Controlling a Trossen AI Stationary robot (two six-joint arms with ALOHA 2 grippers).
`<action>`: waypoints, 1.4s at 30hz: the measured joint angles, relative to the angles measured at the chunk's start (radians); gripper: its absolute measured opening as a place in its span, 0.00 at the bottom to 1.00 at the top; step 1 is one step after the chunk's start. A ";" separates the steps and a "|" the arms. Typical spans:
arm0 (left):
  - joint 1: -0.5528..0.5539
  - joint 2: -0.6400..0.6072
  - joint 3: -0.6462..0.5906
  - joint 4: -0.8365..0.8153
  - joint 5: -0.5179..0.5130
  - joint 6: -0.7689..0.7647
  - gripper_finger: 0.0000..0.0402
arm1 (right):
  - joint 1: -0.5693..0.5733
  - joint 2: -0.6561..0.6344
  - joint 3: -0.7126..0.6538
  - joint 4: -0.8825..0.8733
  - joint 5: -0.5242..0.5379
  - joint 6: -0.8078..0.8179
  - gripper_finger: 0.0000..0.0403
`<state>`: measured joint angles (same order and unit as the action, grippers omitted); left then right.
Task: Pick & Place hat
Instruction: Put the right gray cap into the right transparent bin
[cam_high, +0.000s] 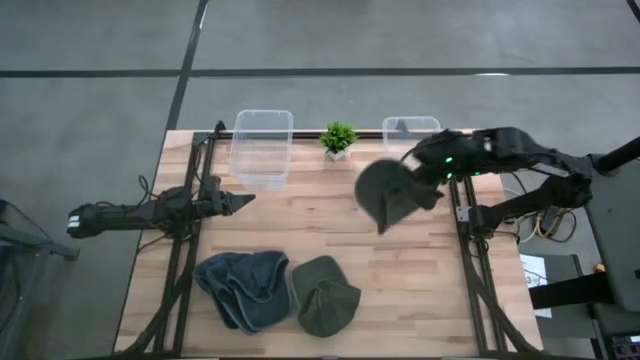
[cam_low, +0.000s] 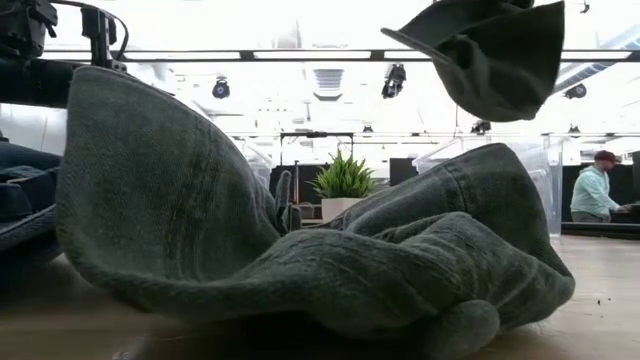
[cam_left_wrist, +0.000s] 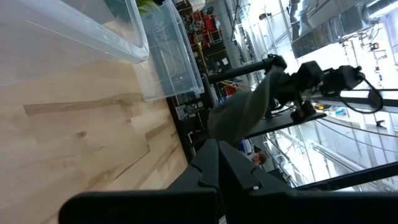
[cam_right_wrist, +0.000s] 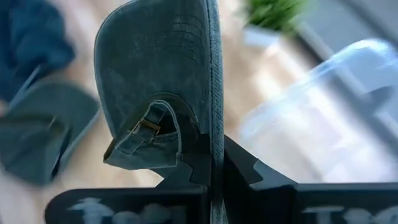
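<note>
My right gripper (cam_high: 418, 176) is over the table's far right part, shut on a dark green hat (cam_high: 388, 196). That hat also shows high in the low view (cam_low: 490, 55) and in the right wrist view (cam_right_wrist: 161, 68). A second green hat (cam_high: 323, 296) rests on its crown and brim near the table's near edge, filling the low view (cam_low: 300, 250). A blue hat (cam_high: 245, 288) lies crumpled to its left. My left gripper (cam_high: 243, 200) waits shut at the table's left side, above the wood (cam_left_wrist: 211, 149). My right gripper pinches the dark green hat's back rim (cam_right_wrist: 214, 134) between its two fingers, right beside the buckle strap (cam_right_wrist: 149, 127). The fingers come slanting down from the table's right. The hat is lifted clear of the table and hangs below the fingers.
Two clear plastic bins stand at the far edge, one on the left (cam_high: 262, 148) and one on the right (cam_high: 410, 128), with a small potted plant (cam_high: 338, 138) between them. Bare wood lies in the table's middle. A person (cam_low: 595, 190) stands in the room beyond.
</note>
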<state>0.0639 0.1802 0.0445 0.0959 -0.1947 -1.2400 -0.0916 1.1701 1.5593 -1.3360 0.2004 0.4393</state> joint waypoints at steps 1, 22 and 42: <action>0.000 0.000 0.000 0.000 0.000 0.000 0.00 | -0.005 -0.011 0.012 0.000 0.033 0.000 0.02; 0.000 0.000 0.000 0.000 0.001 -0.003 0.00 | -0.160 -0.055 0.204 -0.011 0.484 -0.136 0.02; 0.000 0.000 0.000 0.000 0.003 -0.003 0.00 | -0.205 -0.049 0.253 0.042 0.483 -0.189 0.02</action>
<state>0.0638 0.1802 0.0447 0.0956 -0.1917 -1.2427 -0.2962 1.1212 1.8122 -1.2938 0.6839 0.2504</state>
